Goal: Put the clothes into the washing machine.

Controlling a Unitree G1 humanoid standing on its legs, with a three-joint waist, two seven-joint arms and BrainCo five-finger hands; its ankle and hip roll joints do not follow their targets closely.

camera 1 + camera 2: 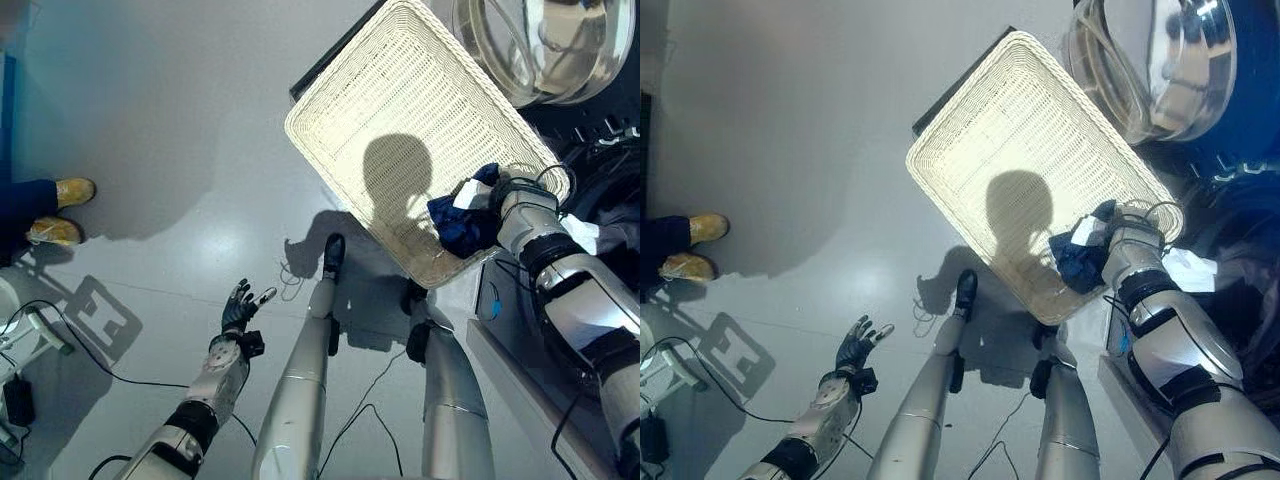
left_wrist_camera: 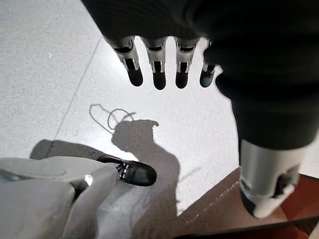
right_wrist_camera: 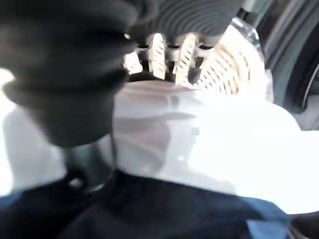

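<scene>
1. The basket (image 1: 400,100) is cream-white wicker, with a fine woven weave across its flat bottom and a braided rim;
2. the garment (image 1: 462,222) in its corner is dark navy blue, with a white patch showing at its top;
3. the washing machine door (image 1: 545,45) is clear glass ringed in silver-grey, with a deep blue body beside it in the right eye view;
4. the floor (image 1: 180,110) is plain pale grey, glossy;
5. a person's shoes (image 1: 62,210) are tan-yellow, below dark blue trouser legs;
6. the left hand (image 1: 240,305) has silver fingers tipped dark, with a dark ribbed cover;
7. the right hand (image 1: 1118,240) wears the same dark cover against silver-grey.
</scene>
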